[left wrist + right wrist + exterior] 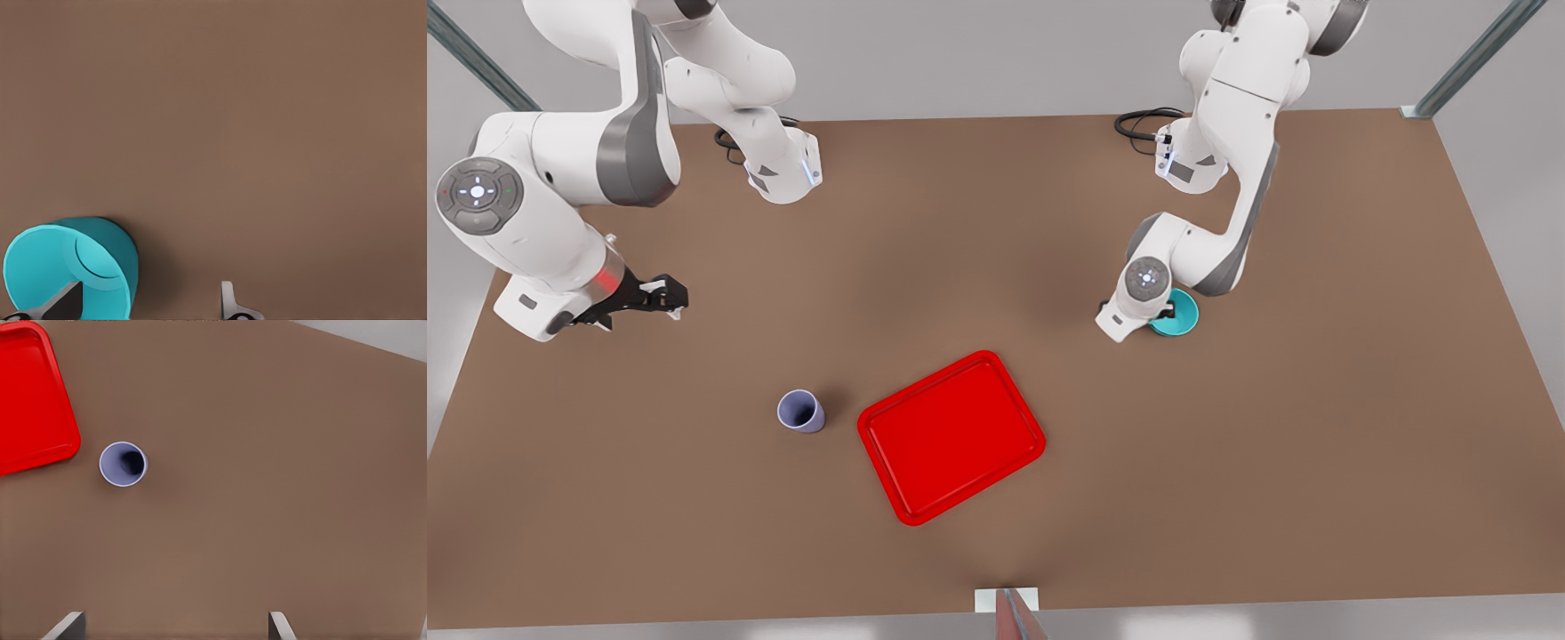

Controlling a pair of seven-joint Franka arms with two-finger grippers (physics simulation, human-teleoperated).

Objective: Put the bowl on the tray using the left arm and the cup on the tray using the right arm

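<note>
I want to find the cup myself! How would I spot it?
Find the big red tray in the middle of the brown table. Just off its edge, on the front view's left, stands the cup: small, pale lavender, no handle, narrower than the teal bowl.

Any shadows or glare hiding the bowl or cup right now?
Front view: even light, no glare; the left arm's wrist hides part of the bowl, and the cup casts only a soft shadow. Left wrist view: a dark shadow lies beside the bowl, whose rim stays clear, with one finger of the open left pincer inside it. Right wrist view: cup clear, its inside dark.
</note>
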